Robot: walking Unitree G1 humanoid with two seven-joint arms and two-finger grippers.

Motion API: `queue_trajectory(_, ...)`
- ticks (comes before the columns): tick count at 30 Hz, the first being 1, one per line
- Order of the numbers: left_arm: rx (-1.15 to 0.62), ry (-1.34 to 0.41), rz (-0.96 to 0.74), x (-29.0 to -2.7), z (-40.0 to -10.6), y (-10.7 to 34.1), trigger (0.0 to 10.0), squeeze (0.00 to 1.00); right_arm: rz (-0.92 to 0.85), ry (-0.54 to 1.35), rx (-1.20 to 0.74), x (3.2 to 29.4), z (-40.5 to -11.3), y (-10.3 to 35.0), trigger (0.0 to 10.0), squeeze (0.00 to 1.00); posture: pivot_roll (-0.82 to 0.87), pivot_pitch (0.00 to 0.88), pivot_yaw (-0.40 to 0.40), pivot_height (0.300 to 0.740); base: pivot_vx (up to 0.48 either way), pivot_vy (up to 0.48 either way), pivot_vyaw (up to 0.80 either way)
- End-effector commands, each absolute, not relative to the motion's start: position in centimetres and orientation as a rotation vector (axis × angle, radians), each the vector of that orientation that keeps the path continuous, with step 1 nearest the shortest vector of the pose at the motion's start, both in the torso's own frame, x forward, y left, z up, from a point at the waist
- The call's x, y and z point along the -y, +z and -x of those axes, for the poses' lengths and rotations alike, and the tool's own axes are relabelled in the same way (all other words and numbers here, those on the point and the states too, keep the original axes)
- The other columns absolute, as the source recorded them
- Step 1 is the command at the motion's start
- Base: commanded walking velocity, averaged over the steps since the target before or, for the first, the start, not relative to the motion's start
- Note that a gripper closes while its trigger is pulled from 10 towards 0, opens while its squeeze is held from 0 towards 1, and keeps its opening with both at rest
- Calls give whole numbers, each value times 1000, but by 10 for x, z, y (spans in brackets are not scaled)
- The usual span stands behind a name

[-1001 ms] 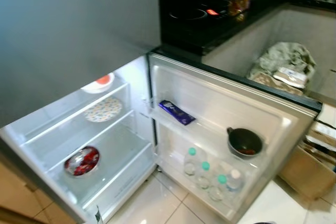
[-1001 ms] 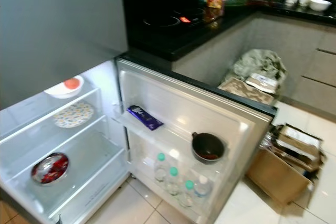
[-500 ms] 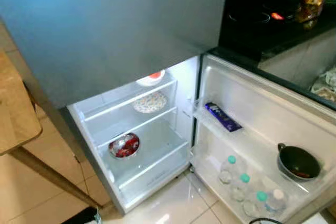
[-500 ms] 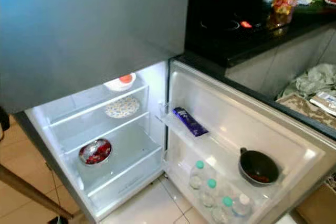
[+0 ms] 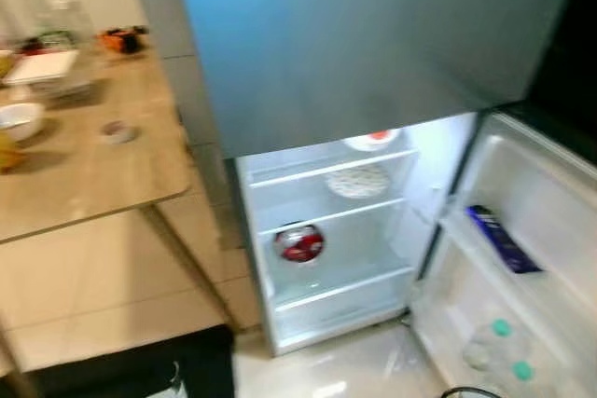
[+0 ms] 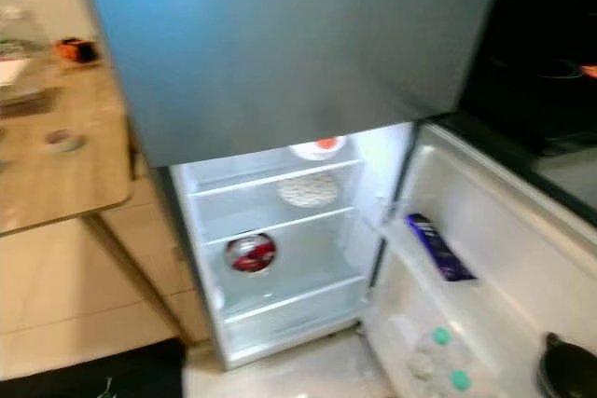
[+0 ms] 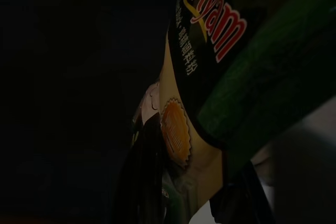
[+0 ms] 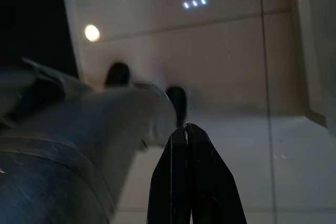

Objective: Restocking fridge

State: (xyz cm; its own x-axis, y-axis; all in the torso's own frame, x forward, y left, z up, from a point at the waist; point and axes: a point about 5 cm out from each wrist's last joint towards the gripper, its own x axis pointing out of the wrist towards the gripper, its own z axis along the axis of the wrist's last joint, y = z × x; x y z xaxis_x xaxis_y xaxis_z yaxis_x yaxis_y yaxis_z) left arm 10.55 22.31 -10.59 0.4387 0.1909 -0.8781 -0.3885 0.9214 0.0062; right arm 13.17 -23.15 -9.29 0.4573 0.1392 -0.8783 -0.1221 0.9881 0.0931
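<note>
Fridge [image 5: 373,34] stands open, its lower compartment lit white and its grey, smooth upper door shut above. Against the picture half a second ago the whole scene has slid right, so the camera has turned left: a pale wooden tabletop [image 5: 84,165] with a white bowl [image 5: 19,120] on it now shows at the left, and the black cooktop is still in sight at the upper right. Inside, clear shelves carry a white dish with something orange [image 5: 371,140], a round patterned plate [image 5: 358,181] and a shiny metal bowl of red food [image 5: 298,243]. The open door's [image 5: 550,202] rack holds a flat blue packet [image 5: 502,240]; green-capped bottles [image 5: 502,351] sit lower. In the dark left wrist view a glossy green-and-yellow packet [image 7: 210,77] sits close up; I cannot tell how those fingers stand. The right gripper [image 8: 188,135] hangs over pale floor tiles [image 8: 236,77], its black fingers pressed together with nothing between.
</note>
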Motion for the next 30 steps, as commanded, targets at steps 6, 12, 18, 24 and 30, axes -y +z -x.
queue_trajectory(6, -997, 361, 231, -230, -119, -100, 10000, 0, -29, 129, -1092, 236, -128, -93, 10000, 0, -108, 0, 5, 740, 0, -399, 0)
queue_trajectory(12, -992, 359, 219, -234, -123, -98, 10000, 0, -24, 128, -1081, 235, -134, -92, 10000, 0, -109, 0, 23, 740, 0, -440, 0)
queue_trajectory(18, -950, 381, 246, -239, -129, -94, 10000, 0, -17, 144, -1083, 232, -134, -93, 10000, 0, -107, 0, 26, 740, 0, -64, 0)
queue_trajectory(24, -937, 365, 271, -234, -132, -95, 10000, 0, -16, 140, -1092, 231, -131, -94, 10000, 0, -110, 0, 31, 740, 0, 0, 0)
queue_trajectory(30, -942, 367, 282, -232, -129, -96, 10000, 0, -16, 139, -1102, 231, -128, -95, 10000, 0, -113, 0, 32, 740, 0, 0, 0)
